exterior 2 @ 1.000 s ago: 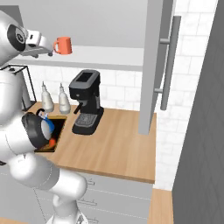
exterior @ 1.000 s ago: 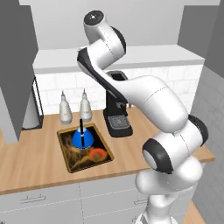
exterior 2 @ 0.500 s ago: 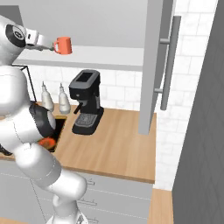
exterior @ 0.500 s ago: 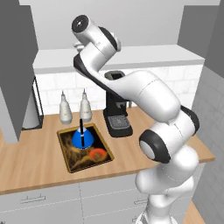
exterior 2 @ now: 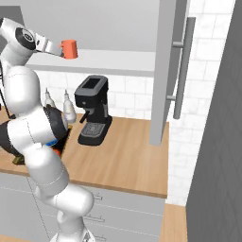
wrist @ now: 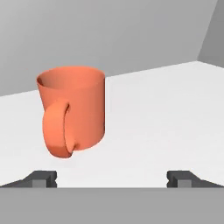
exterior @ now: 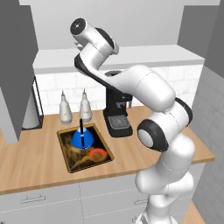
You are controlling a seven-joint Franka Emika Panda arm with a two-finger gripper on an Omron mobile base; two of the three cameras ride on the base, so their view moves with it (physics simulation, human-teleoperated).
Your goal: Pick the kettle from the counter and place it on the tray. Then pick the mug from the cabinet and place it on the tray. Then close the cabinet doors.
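Claw: the claw [wrist: 112, 178] was seen spread wide, its two dark tips far apart at the bottom of the hand view, with nothing held between them.
Mug: the orange-red mug [wrist: 72, 110] was found upright on the white shelf board [wrist: 166, 118] inside the cabinet, its handle turned toward the camera; it was placed just ahead of the claw and nearer the left tip, not touched by either tip. In the right base view the mug [exterior 2: 69, 49] was seen just beyond the end of the raised arm.
Kettle: the bright-blue kettle [exterior: 82, 138] was set upright on the tray, in its far half, with the black handle standing above it.
Tray: the dark gold-rimmed tray [exterior: 68, 153] was laid flat on the tabletop [exterior: 35, 159], in front of two white bottles [exterior: 65, 108].
Coffee machine: a black coffee machine [exterior 2: 94, 109] was stood on the tabletop just to the right of the tray, against the tiled wall.
Cabinet doors: one tall grey cabinet door [exterior 2: 165, 71] was seen swung open, edge-on in the right base view, with its long bar handle [exterior 2: 183, 66] facing right.
Arm: the white arm was raised from the base up to shelf height, above the coffee machine.
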